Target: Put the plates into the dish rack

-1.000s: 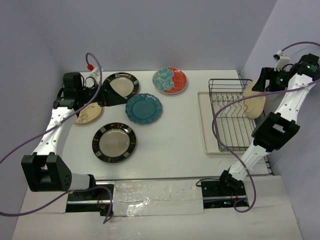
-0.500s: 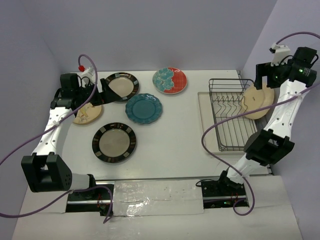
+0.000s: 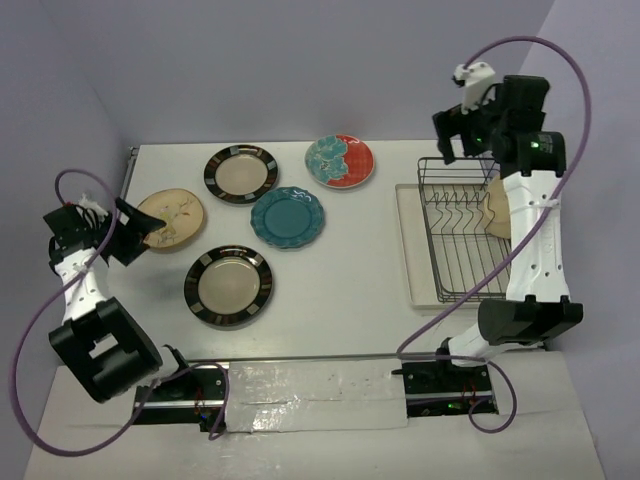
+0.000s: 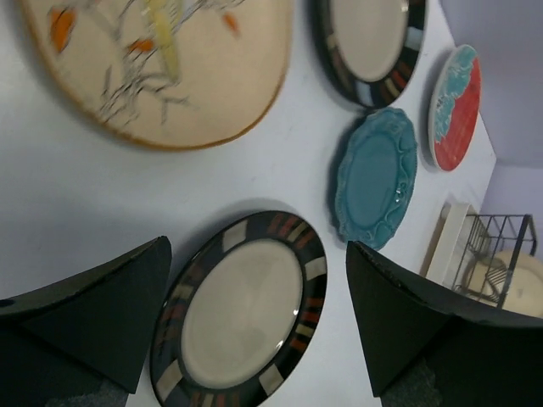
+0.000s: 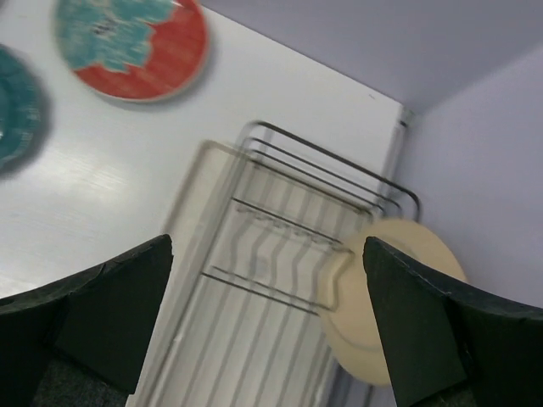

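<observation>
Five plates lie flat on the table: a cream-tan painted plate [image 3: 172, 220], two striped-rim plates [image 3: 241, 172] [image 3: 228, 285], a scalloped teal plate [image 3: 288, 217] and a red flowered plate [image 3: 340, 160]. A sixth, cream-tan plate [image 3: 497, 208] leans on edge at the right side of the dish rack [image 3: 455, 235]. My left gripper [image 3: 135, 236] is open and empty at the table's left edge, beside the painted plate [image 4: 161, 68], with the near striped plate [image 4: 242, 309] between its fingers' line of sight. My right gripper [image 3: 452, 140] is open and empty, raised above the rack's far end [image 5: 288, 246]; the leaning plate [image 5: 399, 297] shows below it.
The rack stands on a cream tray [image 3: 410, 250] at the table's right, close to the purple side wall. Purple cables loop from both arms. The table's left edge runs just beside my left gripper. Walls close the back and both sides.
My right gripper has let go of the cream-tan plate, which now leans in the rack, and has risen up and leftward. My left arm has swung from the far striped plate back to the left edge.
</observation>
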`<move>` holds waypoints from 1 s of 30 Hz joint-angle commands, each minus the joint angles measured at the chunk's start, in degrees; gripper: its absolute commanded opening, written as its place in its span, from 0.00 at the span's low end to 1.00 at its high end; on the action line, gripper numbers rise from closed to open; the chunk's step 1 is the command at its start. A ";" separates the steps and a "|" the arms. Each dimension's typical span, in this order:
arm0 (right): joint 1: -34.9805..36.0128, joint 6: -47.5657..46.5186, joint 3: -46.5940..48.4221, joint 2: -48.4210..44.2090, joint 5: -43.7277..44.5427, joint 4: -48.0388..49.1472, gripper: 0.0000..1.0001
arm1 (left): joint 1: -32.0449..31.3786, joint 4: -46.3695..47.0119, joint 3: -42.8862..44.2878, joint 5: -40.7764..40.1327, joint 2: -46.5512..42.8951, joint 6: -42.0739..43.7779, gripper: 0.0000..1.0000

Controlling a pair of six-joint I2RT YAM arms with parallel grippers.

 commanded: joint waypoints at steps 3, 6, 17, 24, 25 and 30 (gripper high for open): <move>10.99 4.79 -0.64 0.00 3.01 5.01 1.00 | 7.22 9.41 -7.38 7.09 4.48 -6.35 0.89; 14.95 5.05 -0.64 0.36 4.24 5.63 1.00 | 10.12 15.12 -9.49 7.80 6.94 -8.28 0.87; 22.77 4.70 -3.54 -0.87 4.06 5.54 1.00 | 12.59 39.73 -13.20 9.20 24.59 -20.49 0.72; 25.68 3.64 -4.87 -1.05 5.03 5.89 1.00 | 9.96 42.83 -8.45 5.61 33.13 -21.12 0.59; 25.77 3.56 -4.52 -0.70 5.03 5.81 1.00 | 9.52 42.83 -7.40 5.26 33.75 -21.12 0.58; 26.21 3.47 -2.58 0.71 5.12 5.10 1.00 | 7.14 44.23 -5.20 3.67 38.83 -24.01 0.48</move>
